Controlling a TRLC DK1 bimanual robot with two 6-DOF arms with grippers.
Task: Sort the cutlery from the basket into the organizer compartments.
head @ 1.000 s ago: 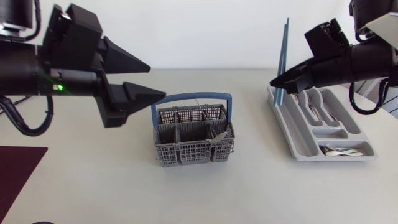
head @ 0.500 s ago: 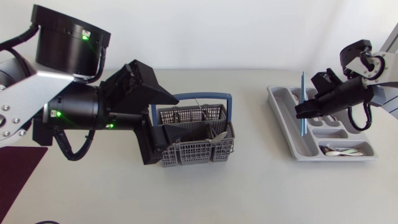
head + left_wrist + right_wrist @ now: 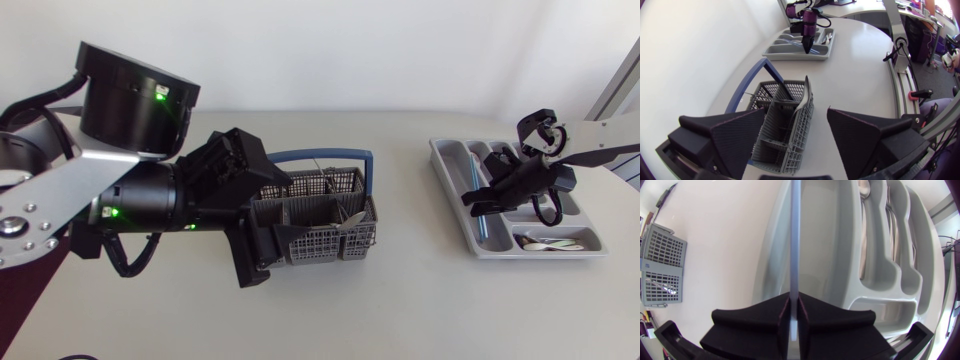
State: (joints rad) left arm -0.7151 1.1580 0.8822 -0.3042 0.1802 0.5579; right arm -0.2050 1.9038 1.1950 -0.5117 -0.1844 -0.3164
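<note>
At the organizer (image 3: 445, 175), my right tool (image 3: 480, 198) is clamped on a blue stick (image 3: 484, 228), low in the leftmost long slot, not yet released. Silver pieces (image 3: 512, 178) already fill other slots. My left tool (image 3: 796, 112) is spread wide at the basket (image 3: 300, 245); cutlery (image 3: 350, 217) remains inside.

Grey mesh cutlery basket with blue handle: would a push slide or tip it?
Probably slides: the grey mesh cutlery basket sits flat and wide on the smooth white table. Likely light: open plastic mesh, few pieces inside. A push high on its blue handle might tip it.
</note>
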